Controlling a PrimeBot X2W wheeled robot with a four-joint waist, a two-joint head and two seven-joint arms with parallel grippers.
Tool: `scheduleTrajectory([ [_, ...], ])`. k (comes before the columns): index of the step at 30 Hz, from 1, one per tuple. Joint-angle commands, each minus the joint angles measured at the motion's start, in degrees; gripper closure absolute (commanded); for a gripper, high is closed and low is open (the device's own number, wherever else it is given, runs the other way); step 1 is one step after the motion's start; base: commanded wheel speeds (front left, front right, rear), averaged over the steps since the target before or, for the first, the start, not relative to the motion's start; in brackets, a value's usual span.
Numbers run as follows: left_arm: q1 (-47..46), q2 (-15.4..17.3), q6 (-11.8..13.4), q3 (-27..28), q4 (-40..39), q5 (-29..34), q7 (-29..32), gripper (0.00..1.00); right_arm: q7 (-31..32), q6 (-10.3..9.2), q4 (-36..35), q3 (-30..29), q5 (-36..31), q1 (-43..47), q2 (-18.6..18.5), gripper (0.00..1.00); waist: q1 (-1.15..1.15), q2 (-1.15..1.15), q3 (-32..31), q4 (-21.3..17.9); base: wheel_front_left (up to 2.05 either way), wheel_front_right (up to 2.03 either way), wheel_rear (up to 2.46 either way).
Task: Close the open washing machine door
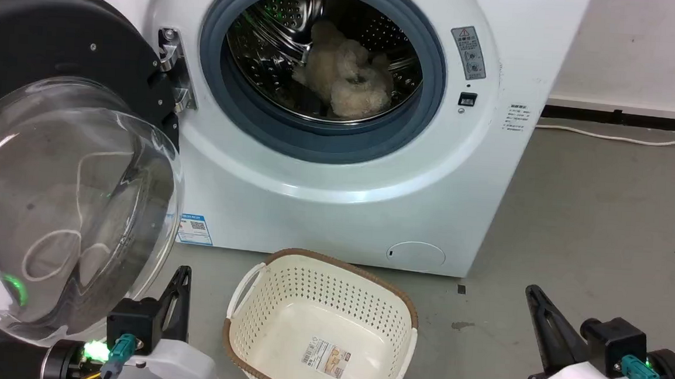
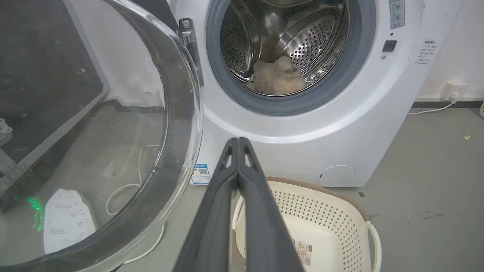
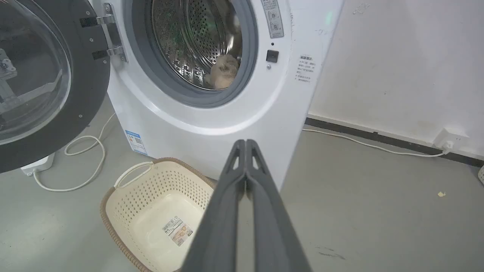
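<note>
Wide open: round black-rimmed washing machine door [image 1: 67,196], bulging clear glass bowl. Perforated cream basket [image 1: 333,261] on the floor [image 1: 604,229]. Pressed together, empty: left pincer [image 2: 238,141], right pincer [image 3: 245,143].

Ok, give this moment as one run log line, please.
door: wide open, untouched | left pincer: shut, empty, beside door | right pincer: shut, empty | drum: beige fluffy item inside | basket: on floor

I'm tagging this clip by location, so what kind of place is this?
Likely a laundry corner of a plain utility room: a white front-loading washing machine with its door swung open, and a cream laundry basket on the grey floor before it.
</note>
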Motion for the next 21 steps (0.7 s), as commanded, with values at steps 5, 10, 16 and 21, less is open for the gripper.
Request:
scheduleTrajectory([
  [5,-0.9,-0.1,0.2,0.1,-0.2,0.1,0.0,1.0,0.0,0.06,-0.3,0.0,0.3,-0.8,0.3,1.0,0.0,0.0,0.0,0.0,0.0,0.0,0.0],
  [10,-0.9,-0.1,0.2,0.1,-0.2,0.1,0.0,1.0,0.0,0.06,-0.3,0.0,0.3,-0.8,0.3,1.0,0.0,0.0,0.0,0.0,0.0,0.0,0.0],
  [16,-0.9,-0.1,0.2,0.1,-0.2,0.1,0.0,1.0,0.0,0.06,-0.3,0.0,0.3,-0.8,0.3,1.0,0.0,0.0,0.0,0.0,0.0,0.0,0.0],
  [21,-0.9,-0.1,0.2,0.1,-0.2,0.1,0.0,1.0,0.0,0.06,-0.3,0.0,0.3,-0.8,0.3,1.0,0.0,0.0,0.0,0.0,0.0,0.0,0.0],
])
